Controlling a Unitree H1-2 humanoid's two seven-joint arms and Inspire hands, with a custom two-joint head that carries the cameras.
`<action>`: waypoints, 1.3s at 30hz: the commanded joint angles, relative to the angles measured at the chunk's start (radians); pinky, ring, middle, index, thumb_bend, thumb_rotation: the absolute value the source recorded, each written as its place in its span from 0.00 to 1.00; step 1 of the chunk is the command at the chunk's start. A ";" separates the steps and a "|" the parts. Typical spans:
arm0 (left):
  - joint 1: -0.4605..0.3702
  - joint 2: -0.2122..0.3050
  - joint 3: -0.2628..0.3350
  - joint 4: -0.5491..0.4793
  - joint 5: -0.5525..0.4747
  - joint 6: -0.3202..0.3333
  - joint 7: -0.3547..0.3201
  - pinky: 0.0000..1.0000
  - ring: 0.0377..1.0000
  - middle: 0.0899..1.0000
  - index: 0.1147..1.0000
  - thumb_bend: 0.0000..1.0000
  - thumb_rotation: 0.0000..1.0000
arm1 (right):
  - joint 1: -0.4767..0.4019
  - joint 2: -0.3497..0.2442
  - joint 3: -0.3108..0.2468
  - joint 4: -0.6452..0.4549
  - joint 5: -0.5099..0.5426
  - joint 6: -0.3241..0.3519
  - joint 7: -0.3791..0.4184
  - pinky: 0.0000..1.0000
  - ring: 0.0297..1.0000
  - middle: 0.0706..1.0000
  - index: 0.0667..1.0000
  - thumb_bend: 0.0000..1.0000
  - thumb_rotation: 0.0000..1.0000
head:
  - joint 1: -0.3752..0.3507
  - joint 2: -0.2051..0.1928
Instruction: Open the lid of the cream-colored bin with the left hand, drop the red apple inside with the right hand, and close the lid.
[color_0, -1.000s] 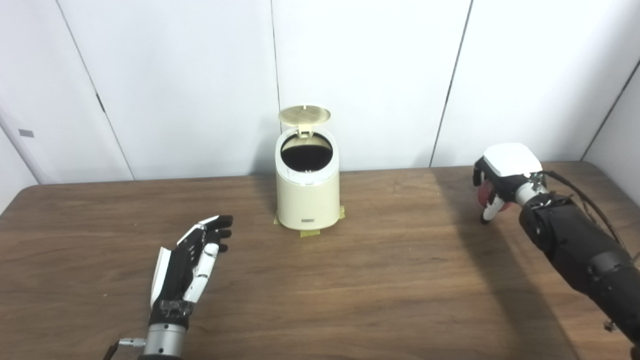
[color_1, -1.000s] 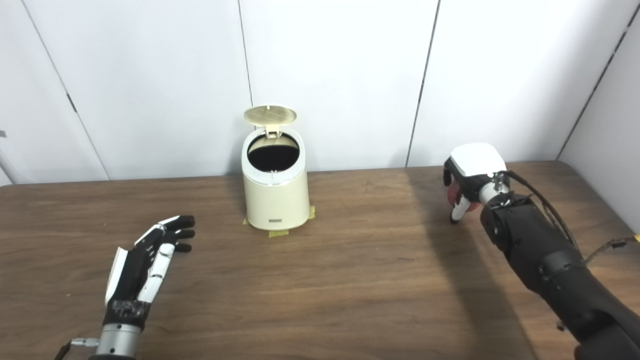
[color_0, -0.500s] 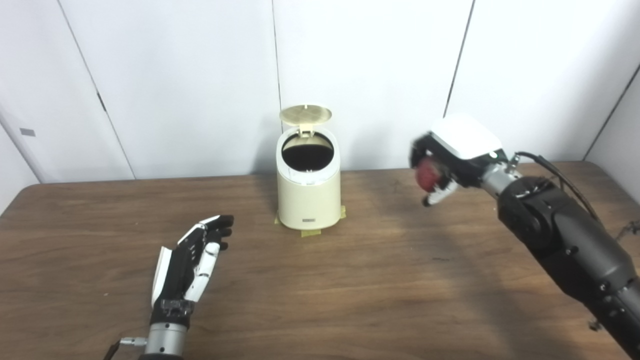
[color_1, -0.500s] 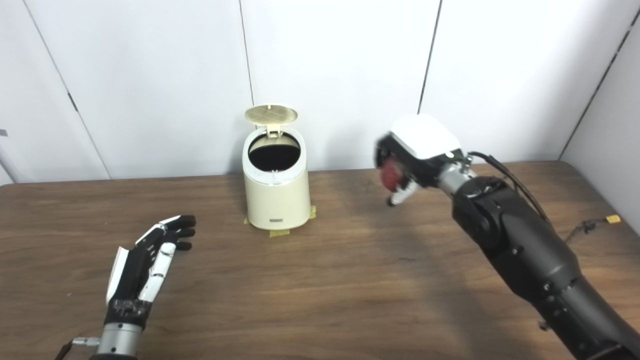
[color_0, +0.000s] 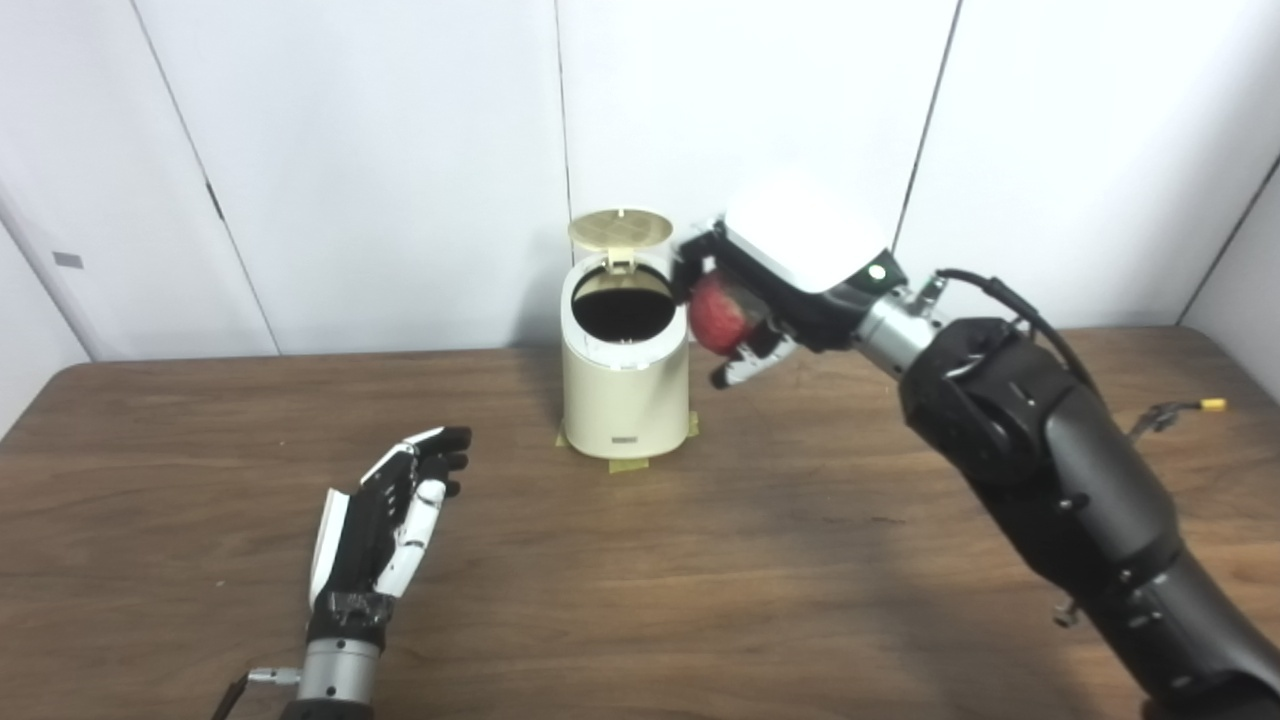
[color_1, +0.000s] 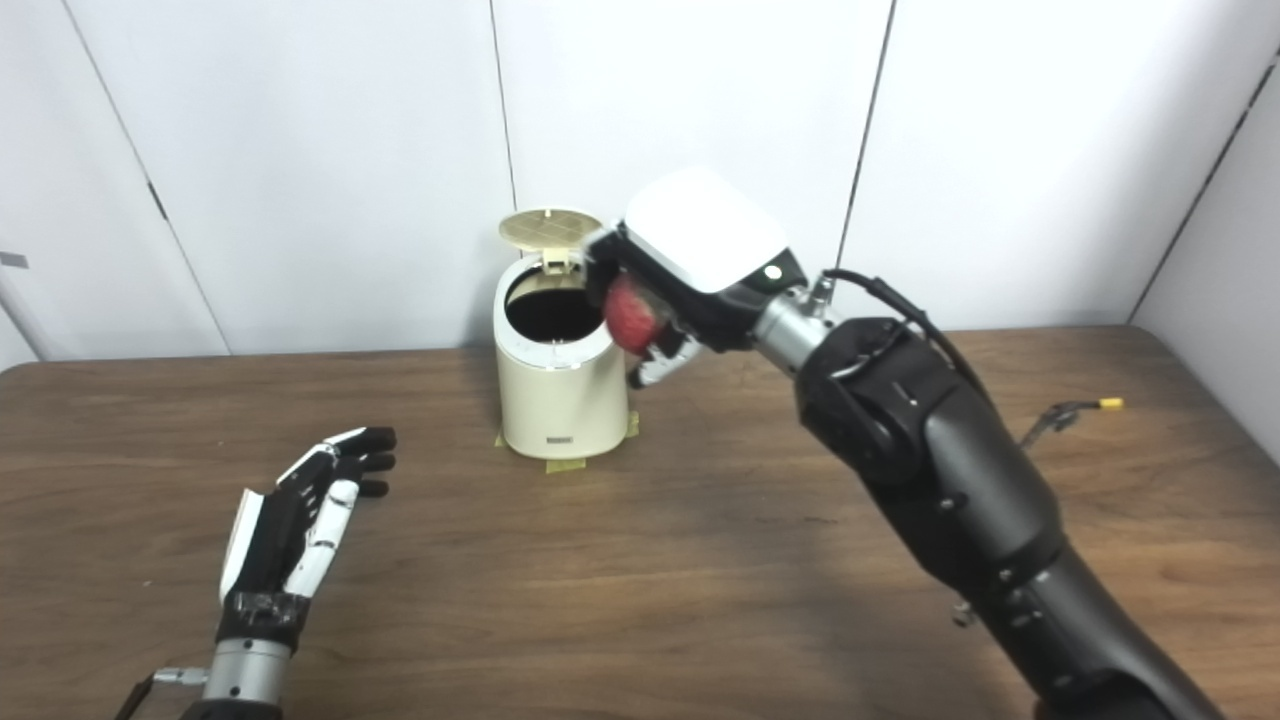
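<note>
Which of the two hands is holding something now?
The right hand: its fingers are closed around the red apple beside the open bin. The left hand is open, holding nothing.

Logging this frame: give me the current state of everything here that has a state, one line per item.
Bin: upright on the table, taped at its base, mouth open.
Lid: flipped up at the back hinge.
Apple: held in the air beside the bin's rim, not yet inside.
Right hand: shut on the apple.
Left hand: open, holding nothing, low over the table.
</note>
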 joint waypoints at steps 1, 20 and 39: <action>-0.023 -0.006 -0.005 0.010 0.010 -0.044 0.011 0.66 0.73 0.74 0.71 0.33 0.75 | -0.065 0.013 -0.023 -0.001 -0.011 -0.050 -0.069 0.36 0.41 0.52 0.42 0.51 0.00 | 0.001 0.000; -0.017 -0.025 -0.023 -0.004 0.031 -0.038 0.020 0.65 0.72 0.73 0.69 0.33 0.71 | -0.223 0.150 0.033 0.431 -0.113 -0.228 -0.363 0.33 0.43 0.53 0.41 0.51 0.00 | 0.018 -0.001; -0.016 -0.032 -0.027 -0.012 0.026 -0.029 0.011 0.66 0.74 0.74 0.70 0.30 0.71 | -0.319 0.174 0.110 0.713 -0.157 -0.212 -0.481 0.35 0.45 0.54 0.40 0.49 0.00 | 0.025 -0.001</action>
